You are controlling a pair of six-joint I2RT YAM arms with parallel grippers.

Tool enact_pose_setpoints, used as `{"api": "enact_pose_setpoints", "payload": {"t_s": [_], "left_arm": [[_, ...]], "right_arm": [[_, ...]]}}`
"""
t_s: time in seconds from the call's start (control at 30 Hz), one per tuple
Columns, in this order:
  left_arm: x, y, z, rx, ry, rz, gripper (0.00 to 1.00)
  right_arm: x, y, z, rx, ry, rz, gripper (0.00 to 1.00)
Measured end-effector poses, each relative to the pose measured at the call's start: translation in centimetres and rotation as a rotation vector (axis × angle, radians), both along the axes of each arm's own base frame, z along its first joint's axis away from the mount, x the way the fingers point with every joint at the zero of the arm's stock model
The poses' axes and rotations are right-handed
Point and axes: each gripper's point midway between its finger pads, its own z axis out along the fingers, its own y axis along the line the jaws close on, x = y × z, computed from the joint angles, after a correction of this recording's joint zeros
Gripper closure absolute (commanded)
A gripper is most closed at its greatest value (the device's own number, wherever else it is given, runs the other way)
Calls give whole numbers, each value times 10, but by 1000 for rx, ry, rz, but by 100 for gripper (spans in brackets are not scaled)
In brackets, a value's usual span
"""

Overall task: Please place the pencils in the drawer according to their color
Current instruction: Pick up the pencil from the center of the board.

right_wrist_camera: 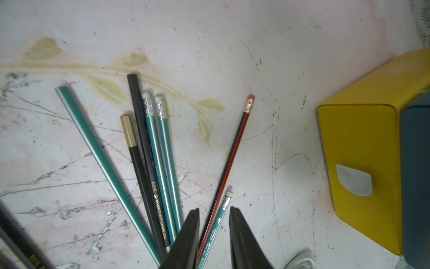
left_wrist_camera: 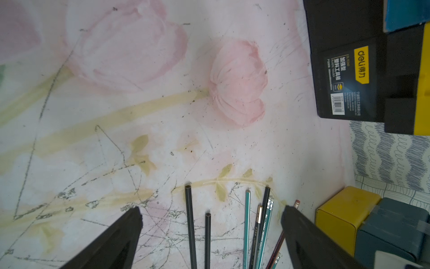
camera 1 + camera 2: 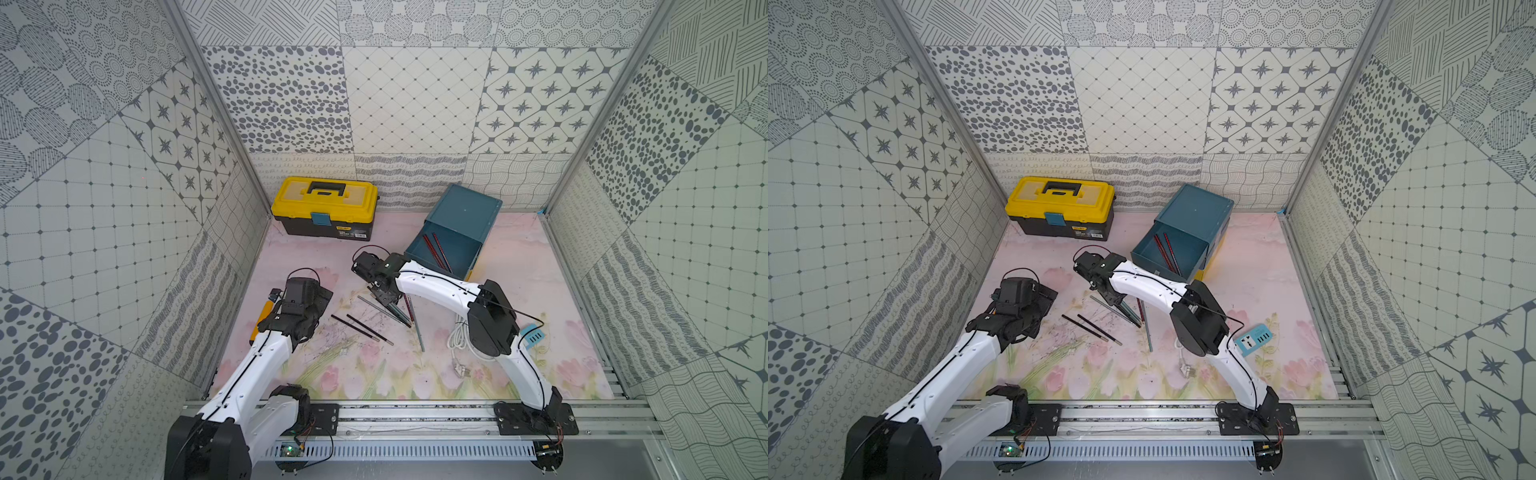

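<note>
Just below the centre of both top views the loose pencils [image 3: 374, 305] lie fanned on the flowered mat [image 3: 415, 374]. The right gripper [image 1: 214, 208] sits low among them, jaws a narrow way apart. A red-and-black pencil [image 1: 235, 151] and a short teal pencil [image 1: 223, 205] both run between them, and neither looks pinched yet. The left gripper [image 2: 213, 209] hangs spread wide over two black pencils [image 2: 189, 221], holding nothing. Up and to the right of the pile the drawer [image 3: 461, 249] stands pulled out with two red pencils [image 3: 434, 251] inside. I'd say another red one is being picked. The teal neighbour is the trouble, so the close must catch the red shaft alone before it is carried to that drawer.
</note>
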Motion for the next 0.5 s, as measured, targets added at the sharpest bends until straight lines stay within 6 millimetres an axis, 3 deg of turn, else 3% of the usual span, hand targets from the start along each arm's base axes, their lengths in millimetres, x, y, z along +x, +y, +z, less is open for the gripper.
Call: {"api": "enact_pose_setpoints", "payload": {"t_s": [0.17, 0.5], "left_arm": [[0, 0, 0, 0, 2, 1, 1], [0, 0, -1, 0, 2, 1, 1]], "right_arm": [[-5, -9, -19, -30, 19, -11, 71], [-3, -22, -38, -44, 25, -52, 72]]}}
